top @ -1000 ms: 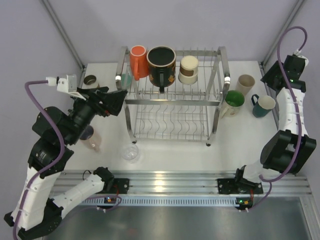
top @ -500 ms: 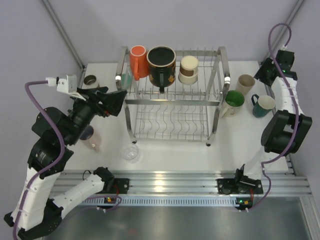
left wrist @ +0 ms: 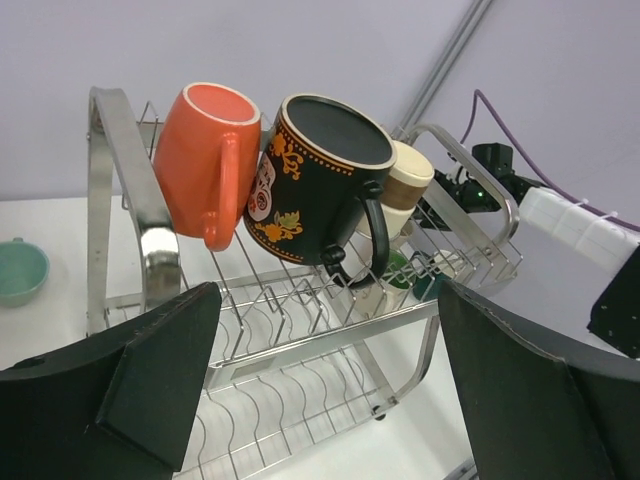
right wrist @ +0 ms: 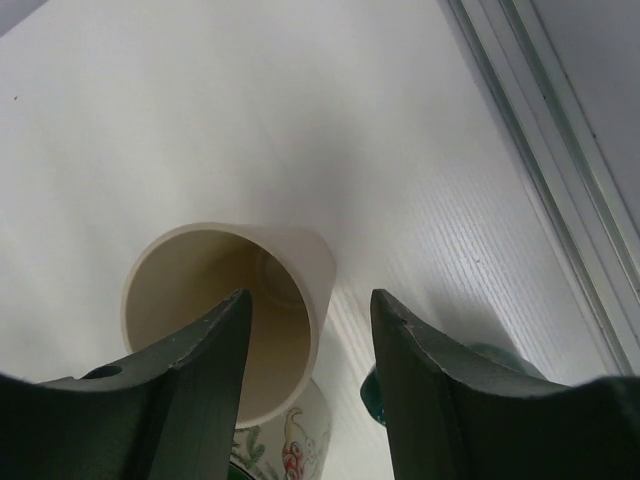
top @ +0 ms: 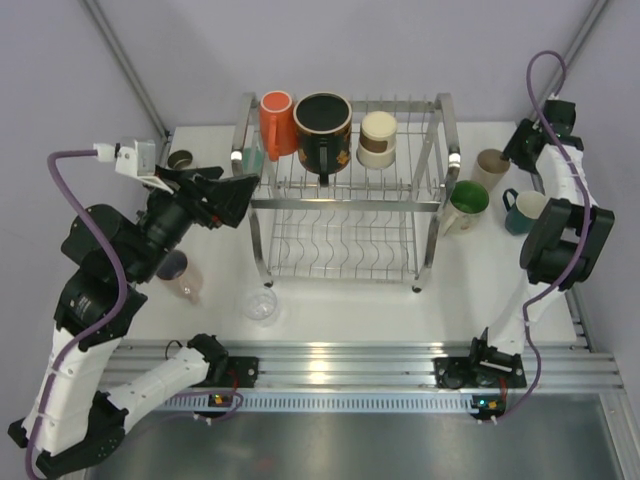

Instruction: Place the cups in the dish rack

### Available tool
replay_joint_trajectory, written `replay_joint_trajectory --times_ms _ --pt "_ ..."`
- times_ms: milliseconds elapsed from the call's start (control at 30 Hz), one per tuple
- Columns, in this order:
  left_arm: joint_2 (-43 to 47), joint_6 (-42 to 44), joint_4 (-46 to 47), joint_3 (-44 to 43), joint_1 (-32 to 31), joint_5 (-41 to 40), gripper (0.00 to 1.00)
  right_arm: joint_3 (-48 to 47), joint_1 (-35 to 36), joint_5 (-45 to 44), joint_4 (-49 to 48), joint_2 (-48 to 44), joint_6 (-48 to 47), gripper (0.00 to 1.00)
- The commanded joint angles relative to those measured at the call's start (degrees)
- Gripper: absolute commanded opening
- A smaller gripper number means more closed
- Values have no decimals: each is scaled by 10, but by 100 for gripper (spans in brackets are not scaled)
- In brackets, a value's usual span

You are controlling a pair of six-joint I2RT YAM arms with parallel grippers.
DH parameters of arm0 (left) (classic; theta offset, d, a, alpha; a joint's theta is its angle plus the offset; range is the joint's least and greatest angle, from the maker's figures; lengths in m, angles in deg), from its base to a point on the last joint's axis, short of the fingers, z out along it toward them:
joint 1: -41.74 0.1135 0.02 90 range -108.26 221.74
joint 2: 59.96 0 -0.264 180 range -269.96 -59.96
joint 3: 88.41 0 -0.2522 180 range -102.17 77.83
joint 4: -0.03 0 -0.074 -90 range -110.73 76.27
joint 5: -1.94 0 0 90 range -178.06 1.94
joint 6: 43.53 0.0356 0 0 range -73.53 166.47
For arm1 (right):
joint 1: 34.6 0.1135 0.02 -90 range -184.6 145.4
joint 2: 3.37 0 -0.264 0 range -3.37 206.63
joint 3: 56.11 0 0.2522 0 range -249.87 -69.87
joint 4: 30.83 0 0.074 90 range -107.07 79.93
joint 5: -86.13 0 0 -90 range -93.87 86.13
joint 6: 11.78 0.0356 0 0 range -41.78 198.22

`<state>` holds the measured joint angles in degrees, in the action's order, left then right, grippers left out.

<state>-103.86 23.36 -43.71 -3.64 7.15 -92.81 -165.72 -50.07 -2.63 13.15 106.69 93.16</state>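
White table carries everything, and the dish rack stands in its middle, its far posts close to the back edge. Much is half seen: the left arm covers part of the pink cup, a small teal cup is partly screened by the rack's left post, and the colour of the little cup in the far left corner is hard to make out. In the right wrist view the green mug is cut off at the bottom edge and the teal mug mostly hides behind a finger. On the upper tier the black patterned mug leans between the orange mug and the brown-cream paper cup. The left gripper hangs just beside the rack's left end with its fingers spread wide and nothing between them; its camera frames the orange and black mugs in that gap. The right gripper sits over the tall beige cup near the far right corner, fingers partly apart and straddling the cup's rim wall, with table showing between the wall and the outer finger. The table's side rail runs close by there. Open surface lies between the rack and the near rail, where the clear cup stands alone.
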Motion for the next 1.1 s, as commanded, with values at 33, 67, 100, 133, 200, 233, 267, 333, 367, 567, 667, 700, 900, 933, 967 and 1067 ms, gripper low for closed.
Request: replay_joint_trajectory --times_ms 33,67,100,133,200,233,267,333,367,567,667,700,900,933,967,1067 --pt "-25 -12 33 -42 -1 34 95 -53 7 19 7 28 -7 51" --pt "-29 -15 36 -48 0 40 95 -52 7 20 6 31 -4 51" --pt "-34 -17 37 -53 0 45 95 -50 7 19 3 34 -3 51" --pt "-43 -19 40 -63 0 67 95 -46 7 19 1 35 -2 51" --pt "-51 -29 45 -73 0 86 95 -45 7 19 -1 40 -3 48" --pt "-60 -32 48 -83 0 101 95 -46 7 18 -1 41 -4 46" --pt "-64 -36 50 -88 0 106 95 -47 7 17 -2 42 -4 42" --pt "-72 -40 55 -99 0 111 94 -50 7 14 -9 43 -5 36" --pt "-78 -42 56 -102 0 116 94 -50 7 13 -12 44 -5 31" --pt "-94 -50 65 -114 0 128 93 -84 6 3 -7 44 -3 0" --pt "-105 -53 67 -120 0 130 93 -118 6 -5 2 22 -3 0" --pt "-110 -54 69 -125 0 132 93 -133 6 -7 2 2 -2 0" --pt "-133 -78 82 -156 0 141 94 -175 1 -10 -10 -126 13 0" --pt "-138 -86 93 -167 -1 142 95 -164 -1 16 -22 -150 32 0" --pt "-147 -104 101 -171 0 146 95 -152 -10 33 -38 -177 48 0" --pt "-178 -147 141 -198 0 185 95 -66 -20 104 -152 -299 97 0"
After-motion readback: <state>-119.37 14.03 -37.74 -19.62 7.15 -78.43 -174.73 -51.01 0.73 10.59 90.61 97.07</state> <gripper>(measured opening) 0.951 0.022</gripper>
